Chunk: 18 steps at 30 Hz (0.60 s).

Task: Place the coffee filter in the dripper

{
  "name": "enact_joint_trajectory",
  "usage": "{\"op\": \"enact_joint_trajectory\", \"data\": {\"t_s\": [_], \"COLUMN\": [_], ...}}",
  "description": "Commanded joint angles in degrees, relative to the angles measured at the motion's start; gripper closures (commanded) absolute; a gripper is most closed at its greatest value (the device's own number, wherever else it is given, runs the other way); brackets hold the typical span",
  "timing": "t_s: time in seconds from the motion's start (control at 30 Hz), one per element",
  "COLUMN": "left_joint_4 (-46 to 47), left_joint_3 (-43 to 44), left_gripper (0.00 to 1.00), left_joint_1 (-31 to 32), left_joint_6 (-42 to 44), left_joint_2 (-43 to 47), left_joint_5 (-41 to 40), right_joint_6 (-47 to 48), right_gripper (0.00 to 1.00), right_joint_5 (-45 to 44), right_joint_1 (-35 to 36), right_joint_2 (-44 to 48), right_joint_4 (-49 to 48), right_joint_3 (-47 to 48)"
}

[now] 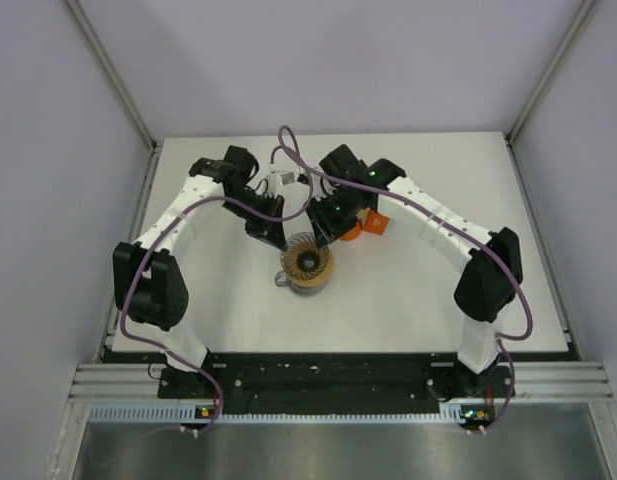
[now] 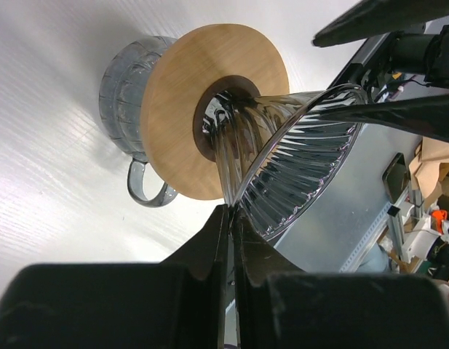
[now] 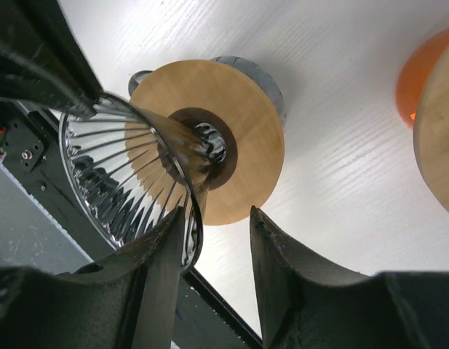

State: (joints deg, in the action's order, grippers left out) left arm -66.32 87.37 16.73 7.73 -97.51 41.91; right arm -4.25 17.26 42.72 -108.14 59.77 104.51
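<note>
1. Left tool point(image 2: 230, 217) is pinched on the glass dripper's point(image 2: 300, 171) rim.
2. Right tool point(image 3: 218, 229) is held with fingers apart, just beside that rim.
3. The dripper is set on a mug point(image 2: 122, 87) on the table point(image 2: 42, 189).

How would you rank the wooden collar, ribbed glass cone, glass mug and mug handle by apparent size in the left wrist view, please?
1. wooden collar and ribbed glass cone: look alike, and the cone is nearer the camera, so unranked.
2. glass mug, partly hidden behind the collar.
3. mug handle.
</note>
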Motion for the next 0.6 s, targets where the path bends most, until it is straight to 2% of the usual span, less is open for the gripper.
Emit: {"op": "enact_joint_trajectory", "data": {"t_s": [0.0,0.2,0.37,0.43,0.53,0.57], "left_joint_4": [-4.6,-4.0,-3.5,-3.4,-3.3,-3.0], "left_joint_3": [2.0,2.6,2.2,2.3,2.3,2.2], "left_gripper": [1.0,1.0,1.0,1.0,1.0,0.96], "left_joint_1": [0.3,0.3,0.3,0.3,0.4,0.4], "left_joint_6": [1.2,0.6,0.5,0.4,1.1,1.3], "left_joint_2": [-2.4,-2.0,-1.7,-1.9,-1.4,-1.2], "left_joint_5": [-0.1,-0.1,-0.5,-0.7,-1.1,-1.1], "right_joint_6": [0.0,-2.4,-3.8,-4.4,-5.6,-5.9], "right_gripper": [0.59,0.53,0.56,0.64,0.83,0.9], "right_joint_5": [0.0,-1.8,-1.6,-2.9,-4.3,-4.0], "right_joint_1": [0.8,0.9,0.8,0.8,0.7,0.6], "right_joint_2": [9.9,13.7,14.6,14.9,14.7,14.4], "right_joint_4": [-13.3,-21.3,-26.0,-27.1,-27.2,-27.1], "right_joint_3": [-6.7,-15.3,-19.4,-20.6,-21.1,-21.3]}}
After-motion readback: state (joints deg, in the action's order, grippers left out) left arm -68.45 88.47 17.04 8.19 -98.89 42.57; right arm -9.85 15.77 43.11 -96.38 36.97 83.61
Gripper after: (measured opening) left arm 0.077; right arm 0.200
